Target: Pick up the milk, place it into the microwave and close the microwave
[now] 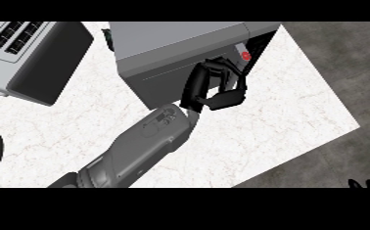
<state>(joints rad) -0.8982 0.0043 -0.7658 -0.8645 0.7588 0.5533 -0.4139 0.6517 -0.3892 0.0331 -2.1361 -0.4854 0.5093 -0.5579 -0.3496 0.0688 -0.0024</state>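
The grey microwave (180,40) stands at the back middle of the white counter (65,126). Its dark door (155,84) faces me and looks closed or nearly so. A red button (245,56) shows on the panel at the door's right. My left hand (215,84) is up against the door's right end, just below that button, fingers curled with nothing visible in them. No milk is in view. Only the tips of my right hand (357,183) show at the bottom right edge, pointing up and at rest.
A laptop (33,53) with rows of small keys stands at the back left. A dark rounded thing (2,148) peeks in at the left edge. The counter's right edge runs diagonally, with dark floor (325,165) beyond it.
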